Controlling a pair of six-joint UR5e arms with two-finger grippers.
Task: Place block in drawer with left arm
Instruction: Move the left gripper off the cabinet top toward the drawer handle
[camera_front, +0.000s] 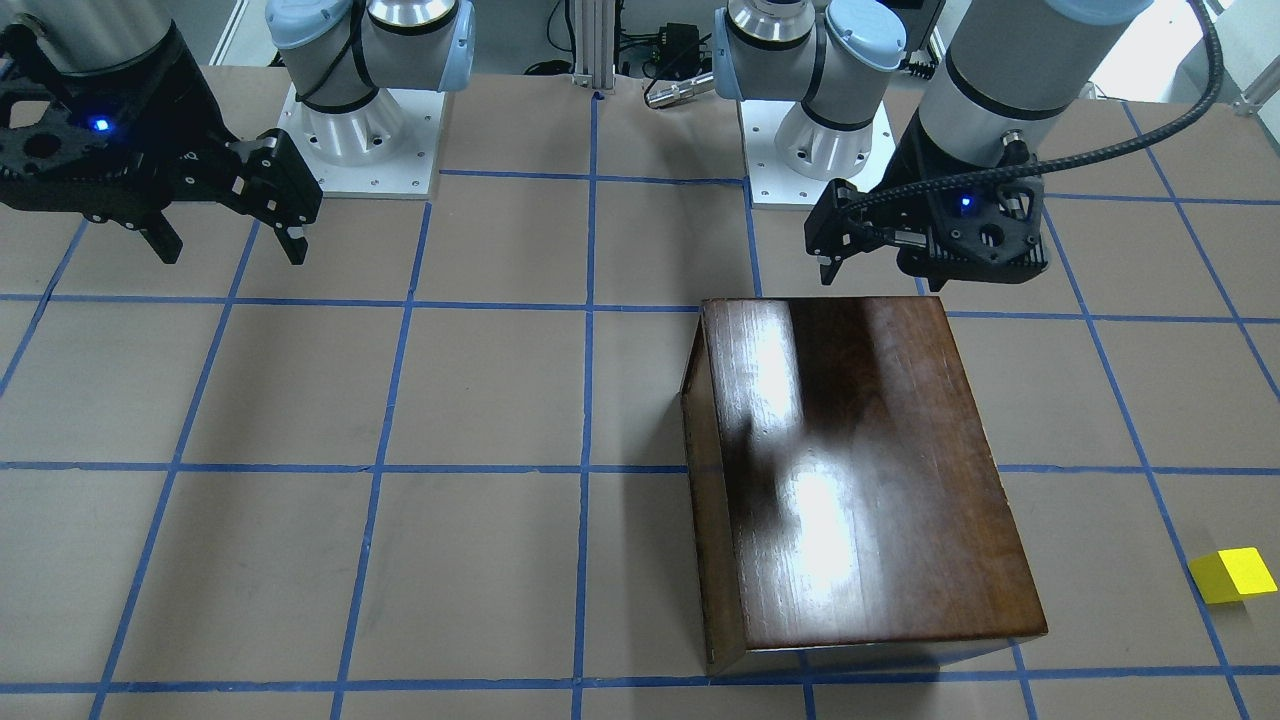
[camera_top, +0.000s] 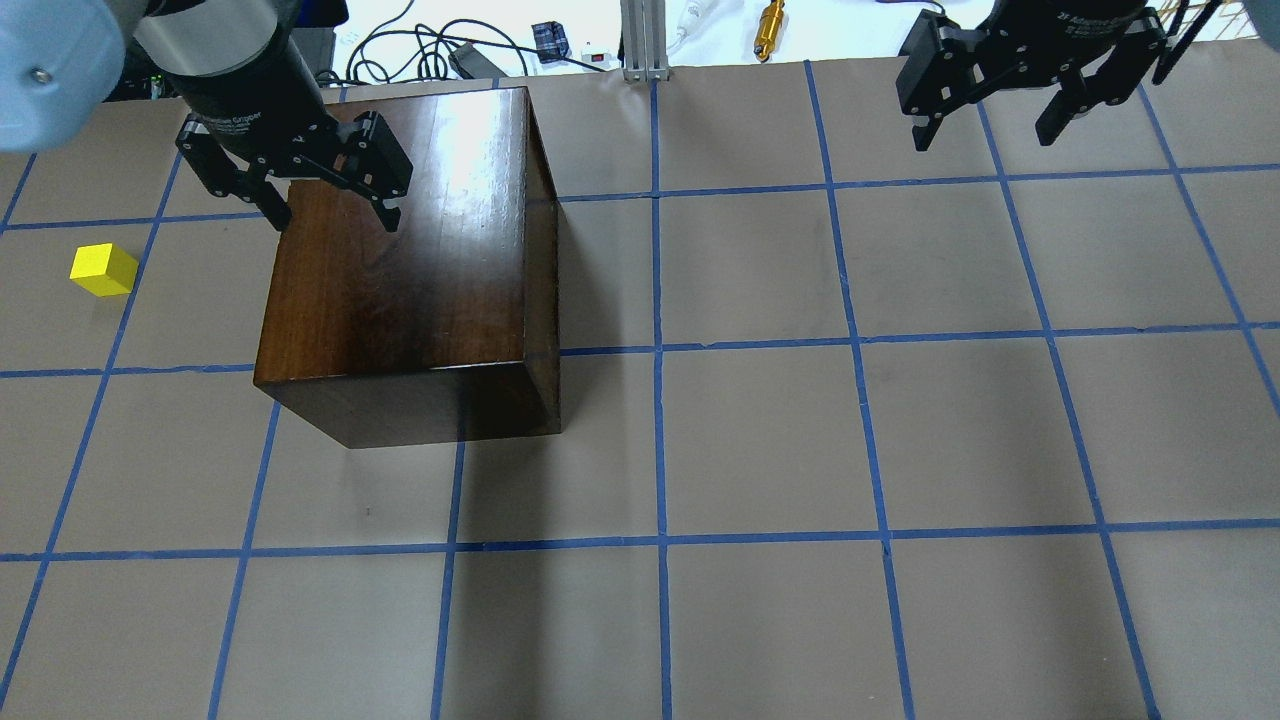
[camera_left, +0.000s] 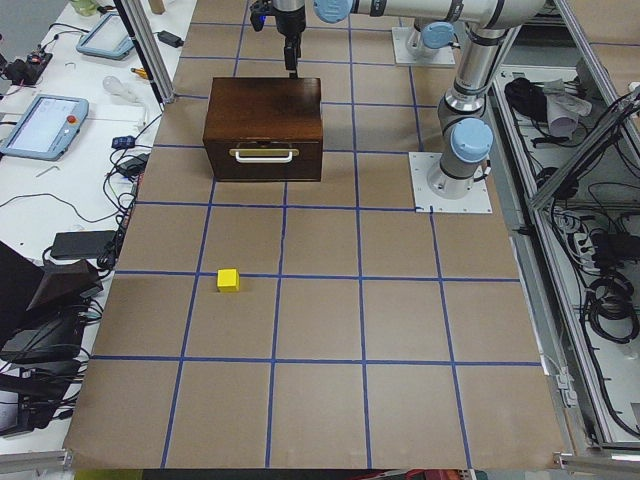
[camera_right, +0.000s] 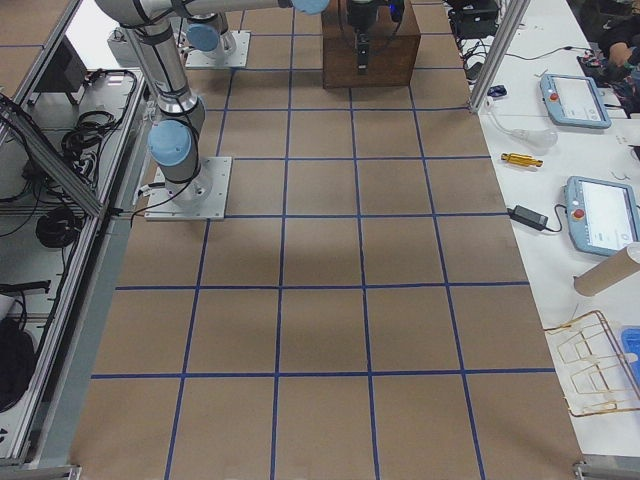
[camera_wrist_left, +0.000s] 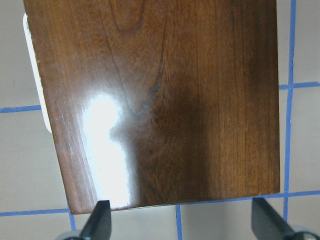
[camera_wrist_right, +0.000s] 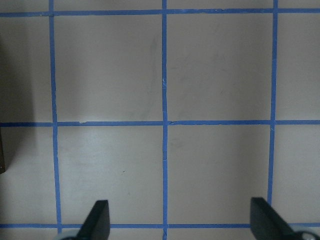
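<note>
Our left gripper (camera_top: 335, 220) hangs open and empty over the box (camera_top: 400, 290), upper left; block (camera_top: 103, 271) rests far left; right gripper (camera_top: 982, 138) also gapes empty.

The brown, blue-taped table (camera_top: 760, 440) carries the dark wooden box (camera_top: 400, 290) and, well apart, the yellow block (camera_top: 103, 271).

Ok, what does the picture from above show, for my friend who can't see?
A shiny dark-brown wooden box sits on a table gridded with blue tape, the left gripper open above its upper-left corner. A small yellow block lies on the table left of the box; the right gripper hangs open far to the right.
</note>
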